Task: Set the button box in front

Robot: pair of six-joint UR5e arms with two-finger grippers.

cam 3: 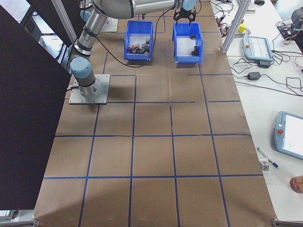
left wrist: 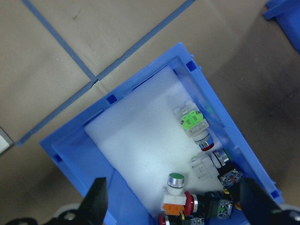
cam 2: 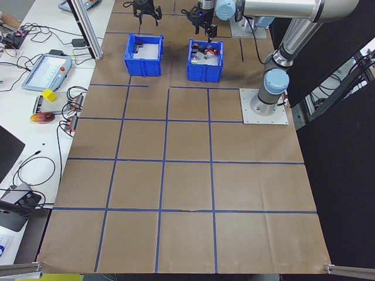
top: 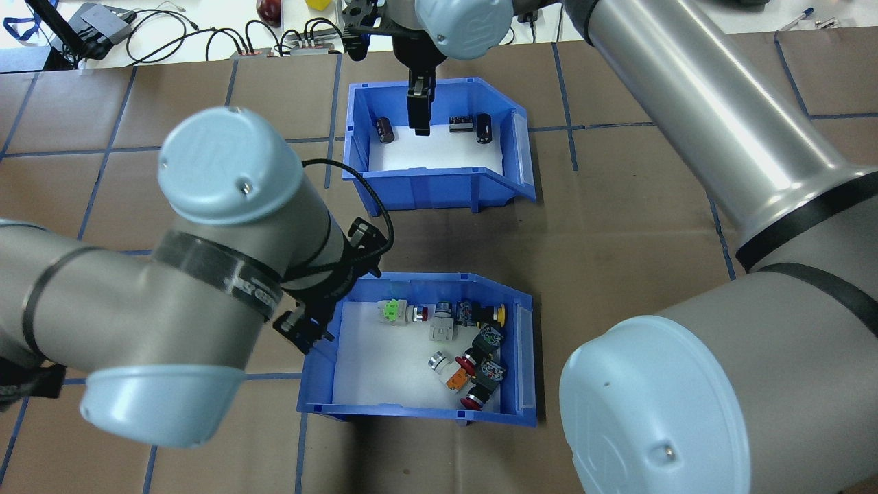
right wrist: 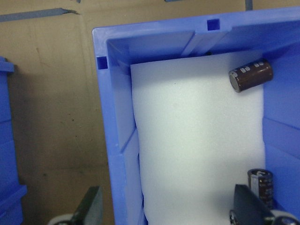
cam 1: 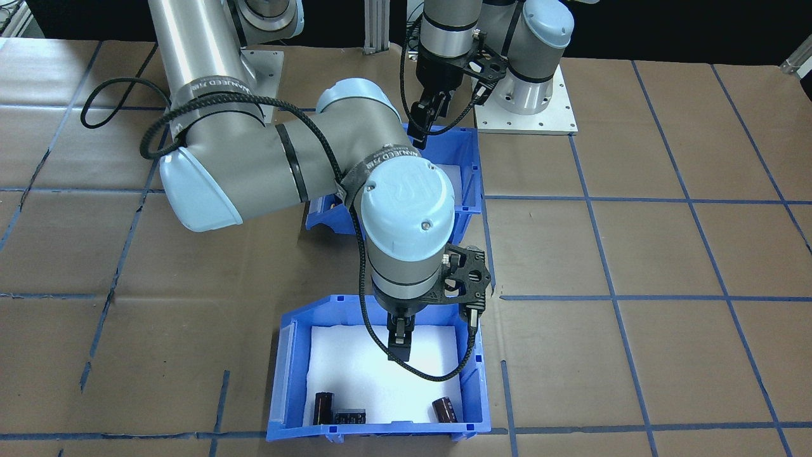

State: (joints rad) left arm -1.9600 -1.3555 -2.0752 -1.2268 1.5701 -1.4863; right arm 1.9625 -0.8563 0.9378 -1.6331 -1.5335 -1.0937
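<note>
The button box (top: 411, 414) is the blue bin nearer the robot, with a white foam floor and colourful push-button switches (top: 473, 350) along its right side. My left gripper (top: 310, 333) stands open over its left wall, one finger (left wrist: 98, 201) at the wall and the other over the switches (left wrist: 194, 122). In the front-facing view the right arm hides most of this bin (cam 1: 460, 136). My right gripper (top: 418, 113) is open above the farther blue bin (top: 439, 185), over its foam. Nothing sits between its fingers.
The far bin holds a few dark cylinders (top: 485, 128) on white foam. Brown paper with blue tape lines covers the table. Cables and devices (top: 103, 24) lie beyond the far edge. A teach pendant (cam 2: 45, 70) rests on the side bench.
</note>
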